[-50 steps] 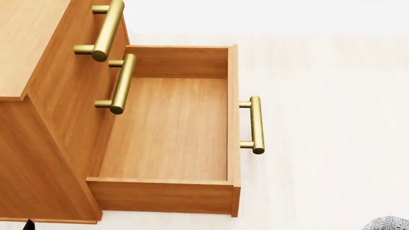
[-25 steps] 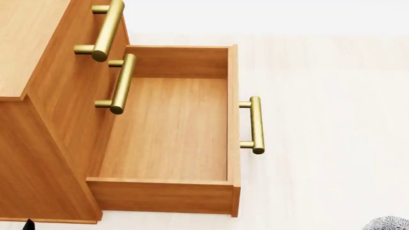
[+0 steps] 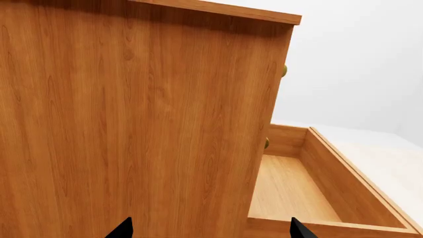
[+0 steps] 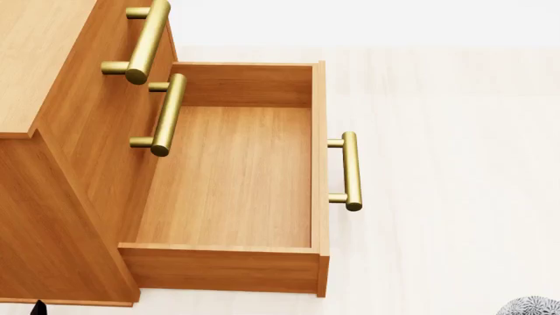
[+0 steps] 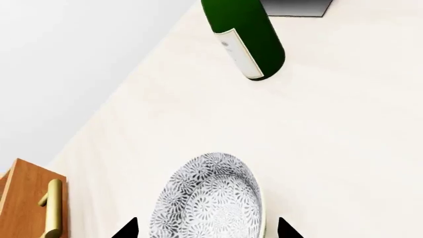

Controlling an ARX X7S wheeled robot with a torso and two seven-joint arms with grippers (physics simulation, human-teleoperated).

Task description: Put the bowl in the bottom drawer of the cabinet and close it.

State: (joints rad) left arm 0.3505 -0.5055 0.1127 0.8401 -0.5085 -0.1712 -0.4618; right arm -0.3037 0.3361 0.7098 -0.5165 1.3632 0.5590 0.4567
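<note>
The cabinet [image 4: 70,197] fills the left of the head view, and its bottom drawer [image 4: 229,177] is pulled out and empty, brass handle [image 4: 351,170] toward the right. The speckled bowl [image 5: 211,198] rests on the pale surface, only its rim [image 4: 534,307] showing at the head view's lower right corner. My right gripper [image 5: 208,232] is open, one black fingertip on either side of the bowl with a small gap on each side. My left gripper [image 3: 211,233] is open and empty, close to the cabinet's side panel [image 3: 132,124].
A green bottle [image 5: 244,39] stands on the pale surface beyond the bowl, next to a dark object [image 5: 294,7]. The two upper drawers' handles [image 4: 144,42] [image 4: 164,115] jut out over the open drawer's inner end. The drawer handle [image 5: 53,208] shows beside the bowl.
</note>
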